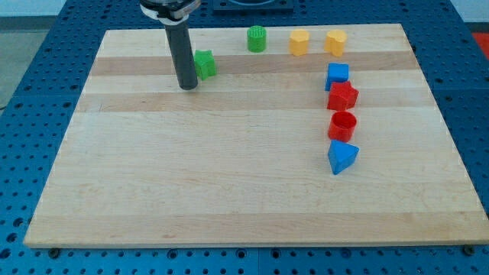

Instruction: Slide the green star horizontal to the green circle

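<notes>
Tip (pixel 187 86) rested just left of green star block (pixel 204 64), lower than green circle block (pixel 257 38) on wooden desk (pixel 229 176). No hand fitted. Off-centre push risked spinning star aside.

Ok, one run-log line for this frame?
my tip: touching green star, its left | green circle: upper right of star | alignment: not yet

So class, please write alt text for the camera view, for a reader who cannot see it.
My tip sits just left of the green star, near the wooden board's top. The green circle lies further right and higher, beside two yellow blocks.
</notes>
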